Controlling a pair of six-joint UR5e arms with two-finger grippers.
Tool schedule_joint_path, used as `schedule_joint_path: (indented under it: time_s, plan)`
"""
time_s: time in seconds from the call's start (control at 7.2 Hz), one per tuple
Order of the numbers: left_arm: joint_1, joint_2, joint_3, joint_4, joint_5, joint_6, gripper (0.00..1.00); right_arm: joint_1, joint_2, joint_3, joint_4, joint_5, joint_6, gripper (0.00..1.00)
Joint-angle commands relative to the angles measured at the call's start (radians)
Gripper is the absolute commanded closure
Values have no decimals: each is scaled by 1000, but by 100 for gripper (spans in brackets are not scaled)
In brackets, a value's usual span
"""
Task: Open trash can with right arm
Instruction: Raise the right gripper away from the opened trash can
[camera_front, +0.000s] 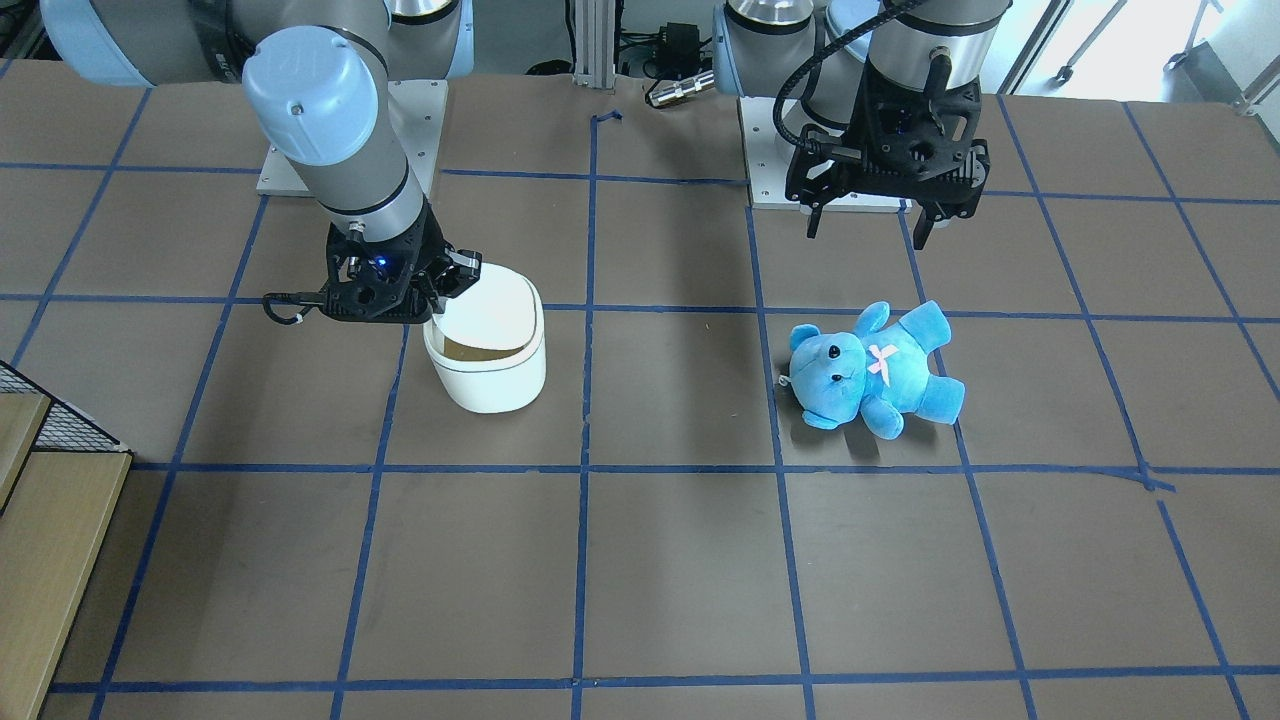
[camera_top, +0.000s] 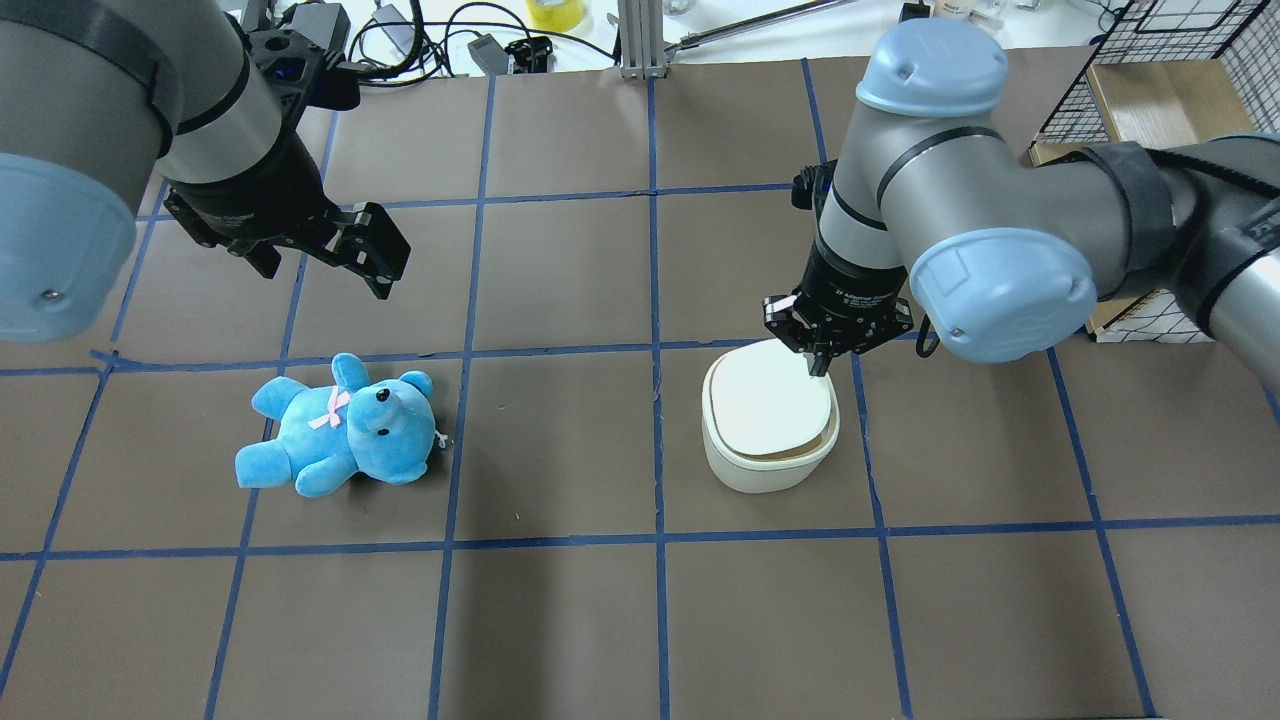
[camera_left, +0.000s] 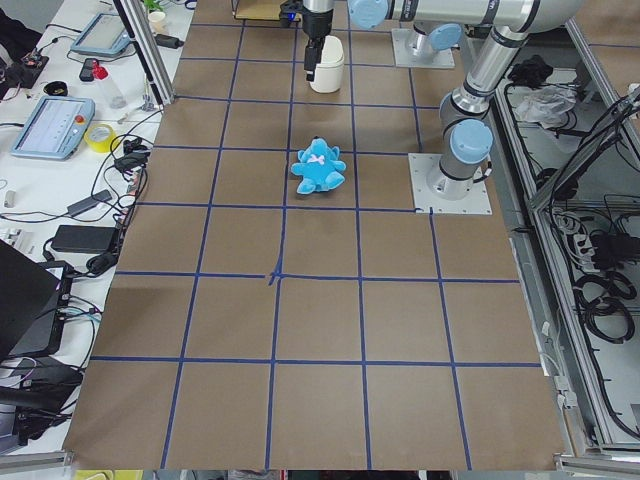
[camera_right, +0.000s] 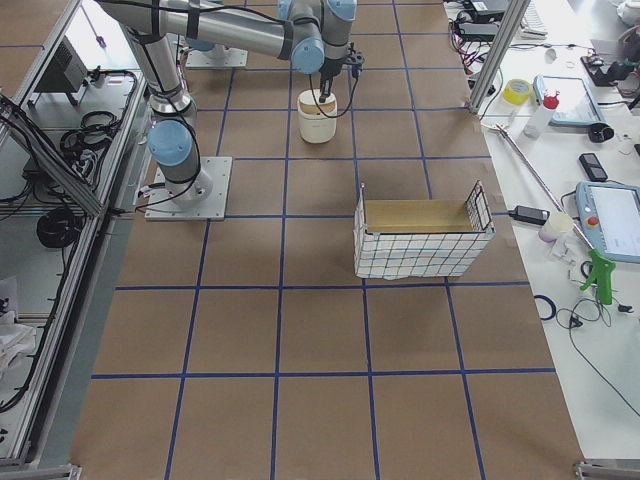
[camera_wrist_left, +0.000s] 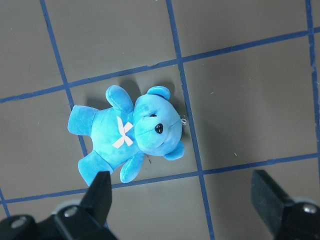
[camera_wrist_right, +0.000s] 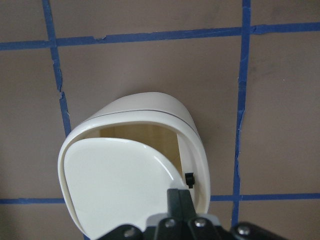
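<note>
The white trash can (camera_front: 492, 375) stands on the table, also in the overhead view (camera_top: 760, 468) and the right wrist view (camera_wrist_right: 145, 107). Its lid (camera_top: 768, 405) is tilted, and a gap along one edge shows the tan inside (camera_wrist_right: 135, 132). My right gripper (camera_top: 818, 366), with a blue light, is shut, and its fingertips (camera_wrist_right: 178, 199) press down on the lid's edge. My left gripper (camera_front: 868, 230) is open and empty. It hangs above the table near a blue teddy bear (camera_front: 870, 370).
The teddy bear (camera_top: 340, 425) lies on its back about two grid squares from the can, right under the left wrist camera (camera_wrist_left: 132, 132). A wire basket with a wooden box (camera_top: 1150, 100) stands at the table's right end. Blue tape lines grid the brown table.
</note>
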Motion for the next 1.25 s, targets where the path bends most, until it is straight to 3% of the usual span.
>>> schedule_joint_path:
  time_s: [0.0, 0.14, 0.28, 0.56, 1.11]
  plan:
    - [0, 0, 0, 0, 0, 0, 0, -12, -10, -108, 75, -13, -1, 61]
    - [0, 0, 0, 0, 0, 0, 0, -12, -23, -151, 77, -16, -3, 22]
    - [0, 0, 0, 0, 0, 0, 0, -19, -40, -161, 71, -19, -9, 0]
    - [0, 0, 0, 0, 0, 0, 0, -36, -56, -161, 69, -85, -14, 0]
    - [0, 0, 0, 0, 0, 0, 0, -81, -114, -163, 135, -87, -17, 0]
